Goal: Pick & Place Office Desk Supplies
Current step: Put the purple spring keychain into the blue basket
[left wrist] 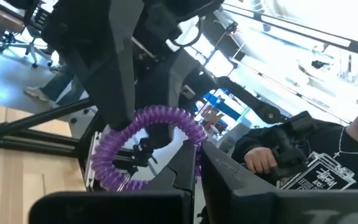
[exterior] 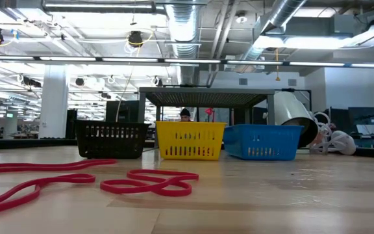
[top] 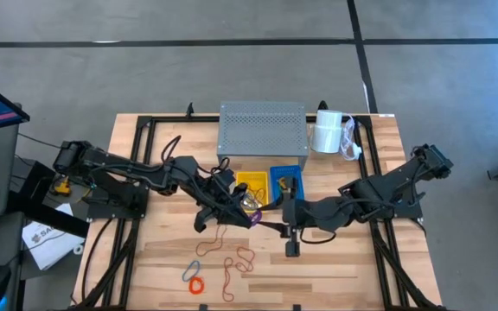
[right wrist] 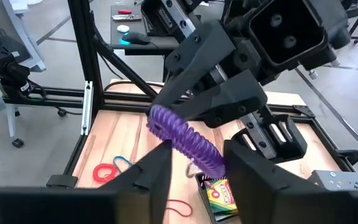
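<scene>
Here the left gripper (right wrist: 194, 118), jaws clamped on a purple coiled plastic loop (right wrist: 185, 140), holds it above mid-surface; the right gripper (right wrist: 194, 177) straddles it, jaws apart. Releasing early could drop the loop.

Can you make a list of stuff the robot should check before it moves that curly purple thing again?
1. Left gripper pinching the purple coil: ok, shut on it.
2. Right gripper lined up for the handover: ok, a finger on each side of the coil.
3. Right gripper gripping the coil firmly: not yet.
4. Coil lifted off the table: ok.
5. Yellow basket and blue basket close by: ok.
6. Loose rubber bands away from both arms: ok.
</scene>
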Controlling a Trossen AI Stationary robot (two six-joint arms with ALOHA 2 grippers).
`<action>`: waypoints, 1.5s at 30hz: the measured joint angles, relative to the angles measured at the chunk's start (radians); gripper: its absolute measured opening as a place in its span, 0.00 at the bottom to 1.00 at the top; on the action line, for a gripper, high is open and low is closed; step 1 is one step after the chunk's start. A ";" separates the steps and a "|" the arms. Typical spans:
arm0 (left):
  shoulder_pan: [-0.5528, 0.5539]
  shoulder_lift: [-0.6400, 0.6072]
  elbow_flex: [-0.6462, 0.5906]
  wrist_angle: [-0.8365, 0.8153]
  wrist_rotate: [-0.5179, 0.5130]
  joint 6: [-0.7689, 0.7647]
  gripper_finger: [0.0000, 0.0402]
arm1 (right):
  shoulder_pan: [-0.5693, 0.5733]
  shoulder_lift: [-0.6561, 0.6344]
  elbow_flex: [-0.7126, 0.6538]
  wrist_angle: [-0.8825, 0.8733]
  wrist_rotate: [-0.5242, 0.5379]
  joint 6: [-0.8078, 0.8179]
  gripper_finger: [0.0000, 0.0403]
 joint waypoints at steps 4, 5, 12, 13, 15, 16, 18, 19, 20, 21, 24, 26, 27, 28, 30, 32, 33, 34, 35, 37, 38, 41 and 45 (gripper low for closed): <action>0.000 0.000 0.000 0.002 0.005 -0.005 0.01 | 0.000 0.000 0.000 0.001 0.000 0.000 0.24; 0.000 0.000 0.000 0.002 0.006 -0.005 0.01 | 0.000 0.000 0.000 0.002 0.000 0.003 0.22; 0.000 0.000 0.000 0.019 0.005 -0.005 0.02 | 0.000 0.000 0.000 0.022 0.003 0.003 0.03; 0.000 0.000 0.000 0.020 0.001 -0.005 0.02 | 0.000 0.000 0.000 0.029 0.005 0.007 0.03; 0.000 0.000 0.000 0.019 -0.003 -0.005 0.04 | 0.000 0.000 0.000 0.036 0.021 0.023 0.03; 0.000 0.000 0.000 0.019 -0.003 -0.005 0.04 | 0.000 0.000 0.000 0.037 0.026 0.029 0.02; 0.000 0.000 0.000 0.019 -0.004 -0.005 0.06 | 0.000 0.000 0.000 0.037 0.027 0.030 0.01; 0.000 0.000 0.000 0.019 -0.005 -0.005 0.07 | 0.002 0.000 0.000 0.038 0.028 0.033 0.01; 0.000 0.000 0.000 0.019 -0.005 -0.005 0.08 | 0.005 0.000 0.000 0.041 0.029 0.041 0.02; 0.000 0.000 0.000 0.020 -0.005 -0.006 0.09 | 0.006 0.000 0.000 0.042 0.031 0.050 0.01; 0.000 0.000 0.000 0.019 -0.010 -0.020 0.12 | 0.013 -0.001 0.000 0.042 0.036 0.058 0.01; 0.000 0.000 0.000 0.020 -0.011 -0.032 0.14 | 0.019 -0.002 0.000 0.045 0.057 0.069 0.01; 0.000 0.000 0.000 0.024 -0.011 -0.035 0.15 | 0.020 -0.003 0.000 0.045 0.060 0.073 0.01; 0.000 0.000 0.000 0.029 -0.011 -0.036 0.16 | 0.021 -0.004 0.000 0.046 0.062 0.074 0.01; 0.000 -0.003 0.000 0.047 -0.011 -0.038 0.19 | 0.029 -0.011 0.000 0.045 0.063 0.079 0.00; 0.000 -0.014 0.000 0.061 -0.011 -0.038 0.21 | 0.033 -0.018 0.000 0.052 0.063 0.087 0.00; 0.003 -0.025 0.000 0.061 -0.011 -0.037 0.22 | 0.034 -0.023 0.000 0.052 0.063 0.092 0.00; 0.008 -0.035 0.000 0.062 -0.010 -0.034 0.23 | 0.038 -0.026 0.000 0.049 0.063 0.100 0.00; 0.011 -0.046 0.000 0.062 -0.010 -0.031 0.23 | 0.042 -0.029 0.000 0.049 0.063 0.107 0.00; 0.022 -0.069 0.000 0.061 -0.011 -0.030 0.25 | 0.047 -0.038 0.000 0.049 0.064 0.108 0.00; 0.028 -0.082 0.000 0.060 -0.011 -0.029 0.26 | 0.047 -0.045 0.000 0.048 0.064 0.111 0.00; 0.036 -0.130 0.000 0.040 -0.011 0.032 0.27 | 0.053 -0.067 0.000 0.020 0.077 0.152 0.00; 0.035 -0.208 0.001 -0.134 -0.039 0.159 0.26 | 0.052 -0.114 0.000 -0.131 0.113 0.268 0.00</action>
